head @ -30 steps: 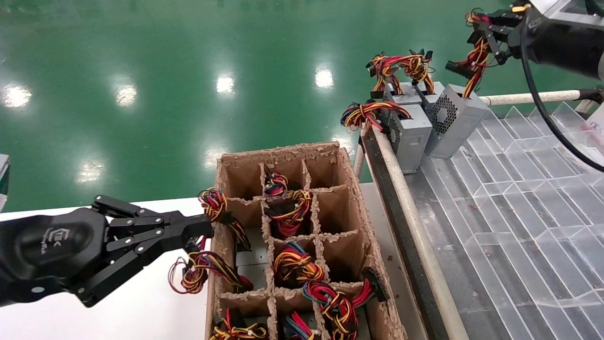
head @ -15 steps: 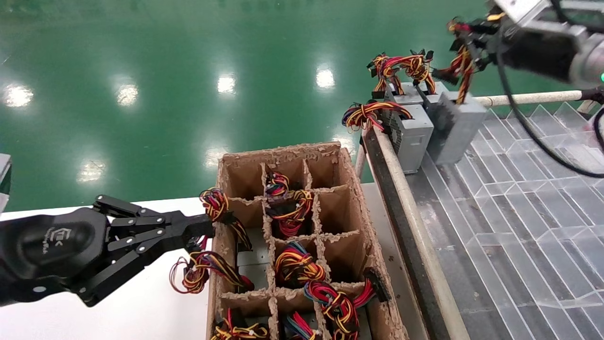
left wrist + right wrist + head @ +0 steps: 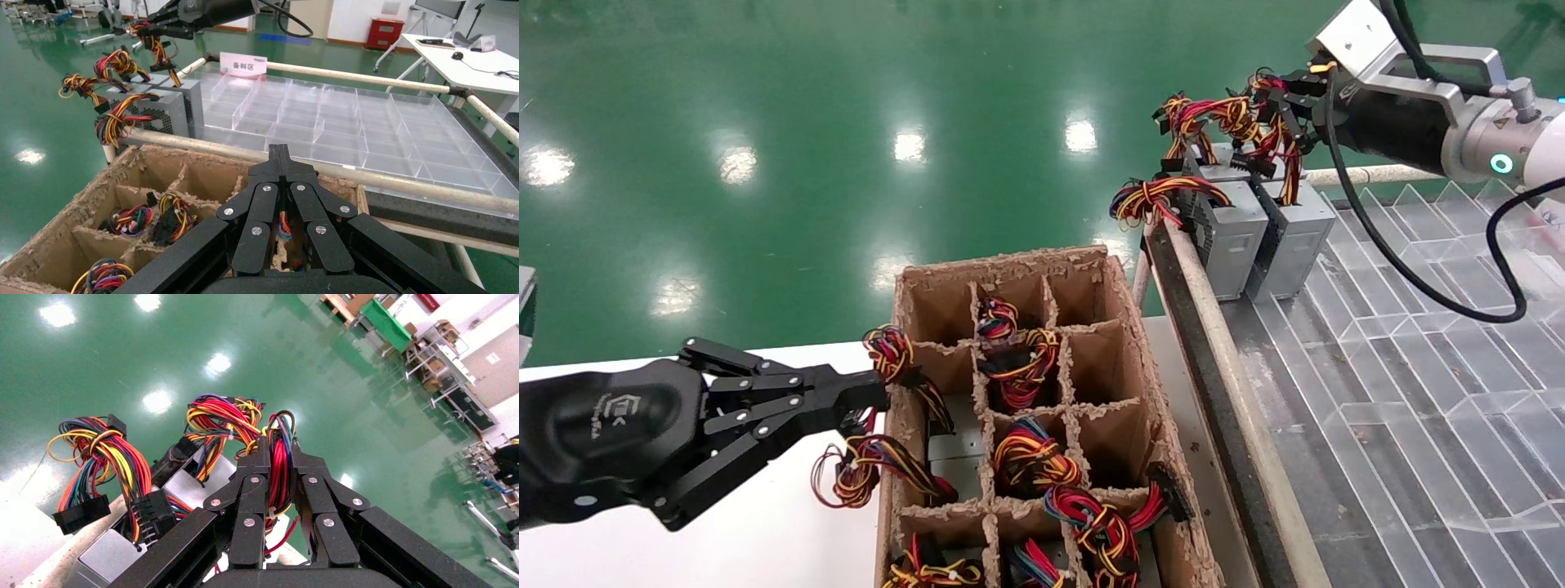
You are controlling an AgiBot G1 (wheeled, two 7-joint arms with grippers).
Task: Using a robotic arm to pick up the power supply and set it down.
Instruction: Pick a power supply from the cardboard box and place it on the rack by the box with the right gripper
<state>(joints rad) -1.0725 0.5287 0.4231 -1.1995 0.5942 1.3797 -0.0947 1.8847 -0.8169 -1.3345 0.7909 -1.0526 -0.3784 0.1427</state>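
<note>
- Now I am watching the right gripper (image 3: 1283, 102) in the head view: it is clamping the red wire bundle (image 3: 280, 468) between its closed fingers, and it is holding the power supply (image 3: 1299, 237) by these wires.
- Compared with one second ago, the grey box is not hanging tilted and apart any more; it is standing upright on the clear partitioned tray (image 3: 1418, 343), just beside the neighbouring power supply (image 3: 1231, 233) at the tray's far corner.
- Half a second ago the box was swinging and its shape was smeared; now it is looking steady, so I judge that it is resting on the tray, though I cannot see the contact under it.
- The white arm (image 3: 1544, 159) with the green ring light is reaching in from the right, much closer to the row of boxes than before.
- For the task this means, in my opinion, that the setting down is almost finished; the remaining step is to release the wires and lift away without pulling the box over.
- The left gripper (image 3: 866, 392) is staying in the same place as before, with its fingers together, at the edge of the cardboard divider box (image 3: 1009, 269), above a wire bundle there.
</note>
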